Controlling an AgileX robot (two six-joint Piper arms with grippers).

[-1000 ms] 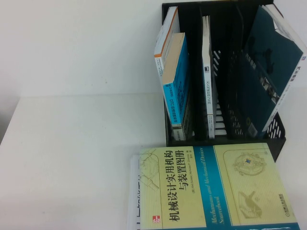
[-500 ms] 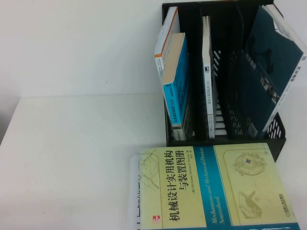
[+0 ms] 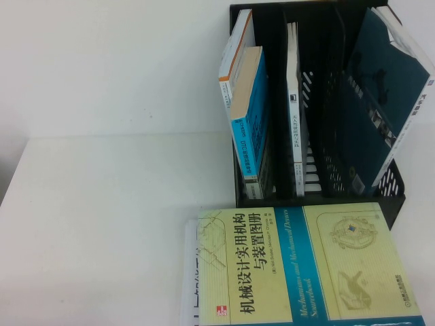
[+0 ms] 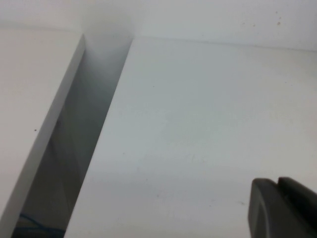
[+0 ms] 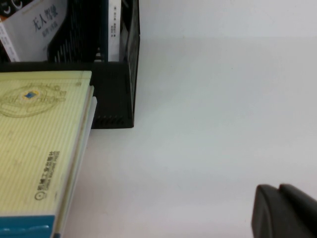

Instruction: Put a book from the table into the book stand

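The book (image 3: 299,265), pale yellow-green with a teal band and black Chinese title, lies flat on the white table (image 3: 102,217) at the front right, just before the black mesh book stand (image 3: 387,187). The right wrist view shows the book's corner (image 5: 34,158) next to the stand's base (image 5: 114,94). My right gripper (image 5: 280,191) is shut and empty over bare table, off to the side of the book. My left gripper (image 4: 277,182) is shut and empty over bare table. Neither arm shows in the high view.
The stand holds a blue-cover book (image 3: 250,115) and a white one behind it in the left slot, a thin white book (image 3: 293,102) in the middle and a leaning dark teal book (image 3: 380,88) on the right. A white book sticks out under the book. A gap (image 4: 74,148) runs along the table's edge.
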